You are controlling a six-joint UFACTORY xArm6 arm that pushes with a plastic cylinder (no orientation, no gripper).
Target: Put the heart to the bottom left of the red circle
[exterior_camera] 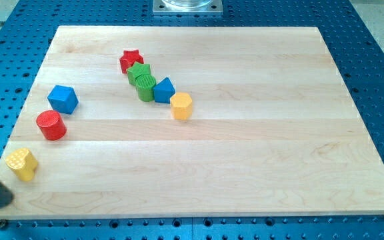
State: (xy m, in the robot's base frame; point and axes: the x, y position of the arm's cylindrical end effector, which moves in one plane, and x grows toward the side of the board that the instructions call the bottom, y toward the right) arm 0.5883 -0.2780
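Observation:
The yellow heart (pixel 22 164) lies near the board's bottom left corner. The red circle (pixel 51 125) stands above and to the right of it, a short gap apart. My tip (pixel 4 201) is at the view's bottom left, on the board's edge, just below and left of the heart and not touching it. The rod runs off the view's left edge.
A blue cube (pixel 63 99) sits just above the red circle. Further right, a red star (pixel 131 61), a green star (pixel 139 73), a green cylinder (pixel 146 87), a blue triangle (pixel 163 90) and a yellow hexagon (pixel 181 105) form a diagonal row. The wooden board (pixel 245 153) lies on a blue perforated table.

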